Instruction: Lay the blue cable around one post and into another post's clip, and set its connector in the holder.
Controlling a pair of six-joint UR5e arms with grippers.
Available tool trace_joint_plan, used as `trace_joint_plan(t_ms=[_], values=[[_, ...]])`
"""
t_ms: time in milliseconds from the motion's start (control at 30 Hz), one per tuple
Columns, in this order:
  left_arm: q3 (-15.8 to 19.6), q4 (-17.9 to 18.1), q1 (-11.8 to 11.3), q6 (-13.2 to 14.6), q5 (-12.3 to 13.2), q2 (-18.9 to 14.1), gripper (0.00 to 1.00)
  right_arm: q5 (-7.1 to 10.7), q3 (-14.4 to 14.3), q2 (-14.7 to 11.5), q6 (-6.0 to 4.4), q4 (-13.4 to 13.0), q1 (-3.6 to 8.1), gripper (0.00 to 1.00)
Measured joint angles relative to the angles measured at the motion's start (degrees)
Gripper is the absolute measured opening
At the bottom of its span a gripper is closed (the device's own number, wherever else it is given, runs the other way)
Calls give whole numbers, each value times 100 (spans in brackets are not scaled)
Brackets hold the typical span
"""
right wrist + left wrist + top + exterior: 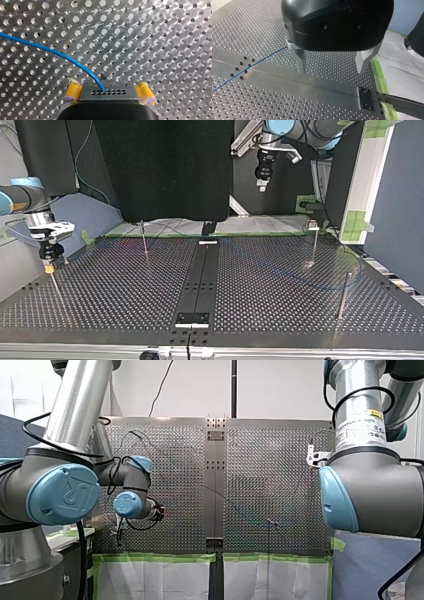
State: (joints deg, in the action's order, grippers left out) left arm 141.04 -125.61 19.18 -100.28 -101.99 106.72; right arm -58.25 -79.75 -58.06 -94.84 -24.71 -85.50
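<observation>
Right wrist view: noted my right gripper [108,88] closed on the connector [112,93], one yellow pad [73,90] against each end. Connector's long axis crosswise, from pad to pad; holed face pointing ahead, away from the gripper. Blue cable [62,55] leaving that face and curving off to one side over the perforated table [162,37].

Left wrist view: noted my left gripper [332,71] spread wide, holding nothing. Cable flat on the table in a straight diagonal, beside one metal finger [300,62] and beyond it, not between the two.

Top view: right gripper low at the view's left, just above a thin post [55,287]. Left gripper high over the far edge, well apart from the table. Clip-topped post [313,242] and plain post [343,295] at the view's right; cable traced only faintly there.

Front view: jaw states unreadable; cable too faint to follow.

Judged: routing hinges on the cable trailing from the held connector toward the posts; right arm nearer. Holder not identified with certainty
</observation>
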Motion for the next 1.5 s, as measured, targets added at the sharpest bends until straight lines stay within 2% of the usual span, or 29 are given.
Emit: trace_joint_plan(t_ms=[833,1300,1500], values=[[1,8,-9,0,0,-1,100,-224,-1,0,-10,10,-12,100],[0,3,-9,0,0,0,100,-453,0,0,-10,26,-13,100],[0,8,-13,0,0,0,100,-618,-1,0,-10,44,-10,100]])
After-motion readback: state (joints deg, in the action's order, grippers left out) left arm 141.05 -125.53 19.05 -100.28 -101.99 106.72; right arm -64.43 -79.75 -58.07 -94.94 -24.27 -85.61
